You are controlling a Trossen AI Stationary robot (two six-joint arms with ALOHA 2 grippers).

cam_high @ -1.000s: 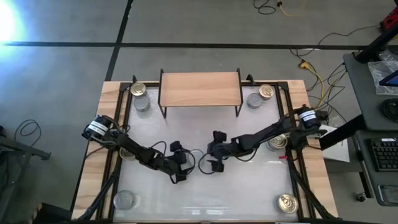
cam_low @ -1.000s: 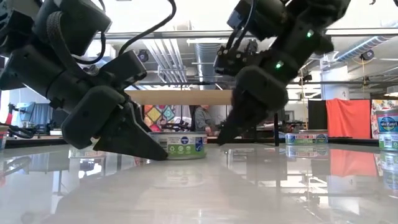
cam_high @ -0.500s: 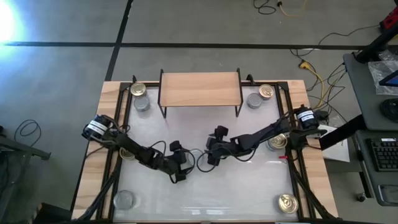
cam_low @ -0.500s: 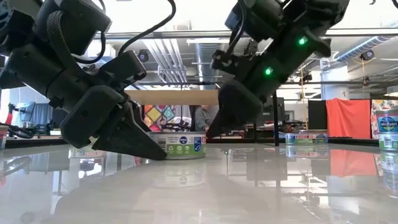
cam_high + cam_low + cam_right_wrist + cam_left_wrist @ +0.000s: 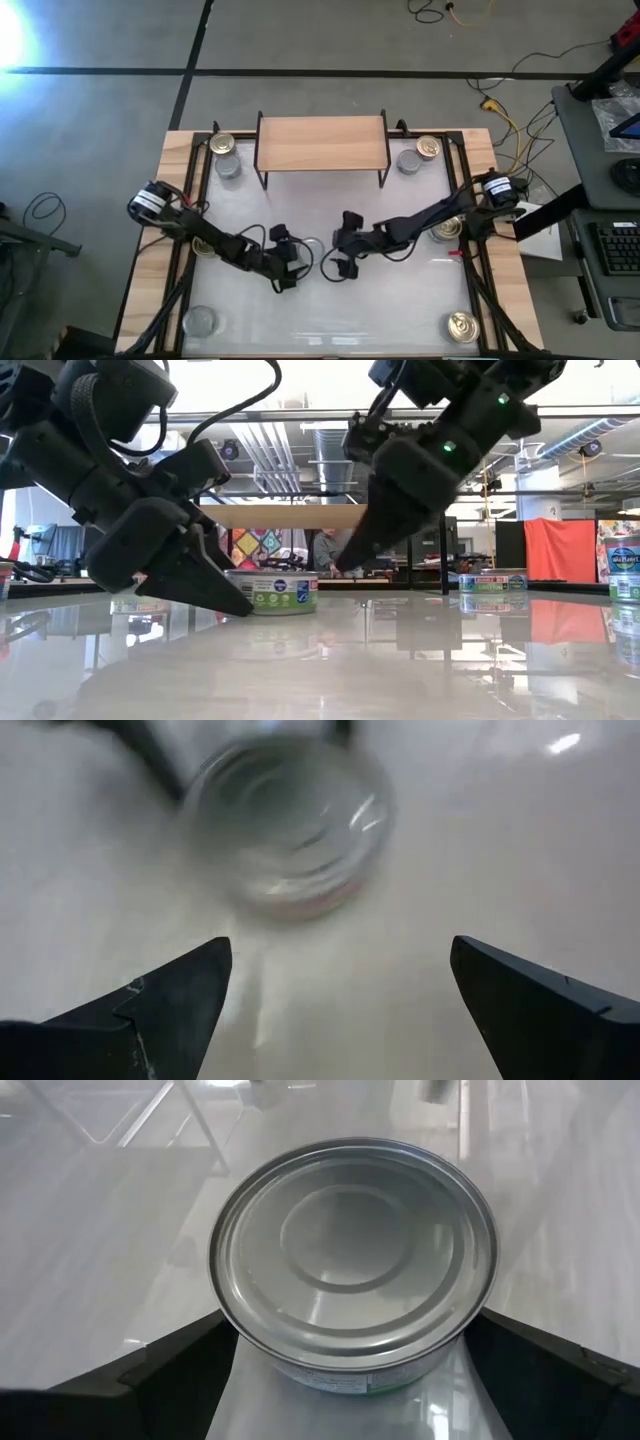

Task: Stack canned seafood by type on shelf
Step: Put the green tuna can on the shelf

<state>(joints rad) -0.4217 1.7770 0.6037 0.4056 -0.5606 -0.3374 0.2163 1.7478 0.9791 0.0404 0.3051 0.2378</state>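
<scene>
Left end effector (image 5: 350, 1370) spread around silver can (image 5: 352, 1260), right end effector (image 5: 340, 995) apart nearby, mid-table.

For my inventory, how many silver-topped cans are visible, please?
4: one can left of the shelf, one right of it, one at the near-left corner, one before the left gripper; others may be hidden.

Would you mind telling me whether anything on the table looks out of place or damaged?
Nothing stands out. The silver-topped can sits upright and undented between the open fingers of the left gripper; the right gripper is open beside it. The shelf stands level, holding nothing, with other cans upright around the table.
</scene>
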